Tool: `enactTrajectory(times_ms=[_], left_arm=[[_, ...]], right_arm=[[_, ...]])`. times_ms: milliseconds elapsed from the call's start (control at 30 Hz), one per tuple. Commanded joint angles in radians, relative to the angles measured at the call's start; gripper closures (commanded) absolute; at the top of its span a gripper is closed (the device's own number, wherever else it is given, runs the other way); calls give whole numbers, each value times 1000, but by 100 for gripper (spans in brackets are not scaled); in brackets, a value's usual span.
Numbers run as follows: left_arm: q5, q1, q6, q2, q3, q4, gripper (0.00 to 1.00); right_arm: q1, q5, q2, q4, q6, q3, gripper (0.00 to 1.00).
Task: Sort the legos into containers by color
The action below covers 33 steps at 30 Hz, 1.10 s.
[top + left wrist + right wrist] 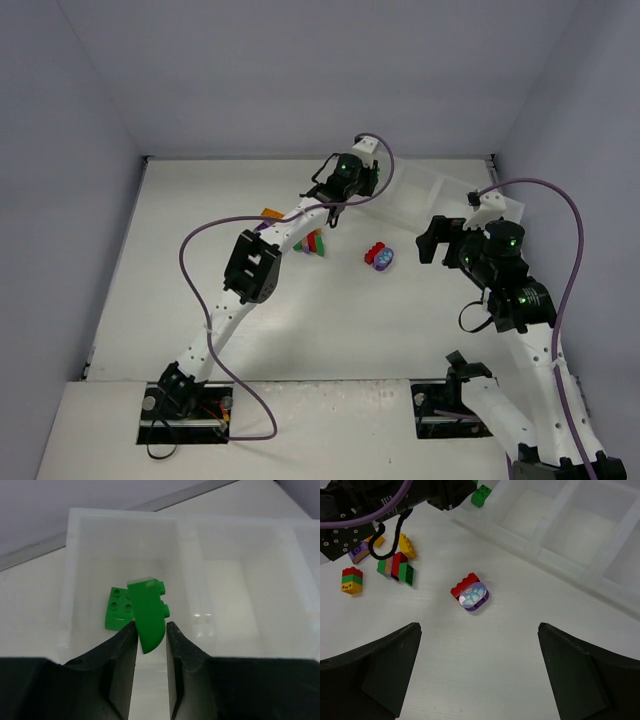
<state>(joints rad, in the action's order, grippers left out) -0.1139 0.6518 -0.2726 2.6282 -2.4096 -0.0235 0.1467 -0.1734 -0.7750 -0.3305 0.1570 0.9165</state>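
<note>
Our left gripper (151, 630) was closed on a green brick (148, 612), whose long axis ran straight out from between the fingers. The end compartment (125, 545) lay directly below it, with a second green brick (117, 614) inside. Our right gripper (477, 630) stood wide open and empty, farther from that compartment.

Left arm (250, 268) beside lego pile (315, 243)

Robotics lab test cell: a white table (330, 320) is boxed in by plain pale walls (300, 70) on three sides. A left arm (248, 268) and right arm (520, 300) are bolted at its near edge, purple cables (350, 521) are looped along them, and legos (378, 256) and containers (425, 190) are laid out on top.
</note>
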Motion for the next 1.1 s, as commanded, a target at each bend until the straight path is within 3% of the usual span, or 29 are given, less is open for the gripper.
enactTrajectory(times_ms=[0, 67, 100, 233, 400, 533, 800, 1000, 1067], left_arm=[[91, -4, -27, -36, -80, -116, 76], [105, -4, -30, -31, -83, -119, 66], [105, -4, -34, -28, -85, -124, 57], [105, -3, -37, -37, -82, -125, 41], [146, 2, -42, -172, 16, -90, 40], [239, 2, -47, -359, 206, -36, 40], [488, -24, -169, -775, 602, 316, 25], [438, -150, -321, -1039, 831, 529, 25], [413, -204, -326, -1132, 920, 562, 25]], right_arm=[[8, -29, 0, 42, 3, 16, 0], [10, -34, 0, 42, 1, 18, 0], [10, -35, 2, 42, 1, 18, 0], [10, -40, -3, 42, 1, 18, 0], [16, -48, -7, 42, 1, 22, 0], [22, -29, -13, 42, 13, 21, 0], [71, -28, -102, 44, 30, 56, 0], [131, -77, -257, 91, 70, 114, 18], [177, -52, -341, 125, 87, 136, 19]])
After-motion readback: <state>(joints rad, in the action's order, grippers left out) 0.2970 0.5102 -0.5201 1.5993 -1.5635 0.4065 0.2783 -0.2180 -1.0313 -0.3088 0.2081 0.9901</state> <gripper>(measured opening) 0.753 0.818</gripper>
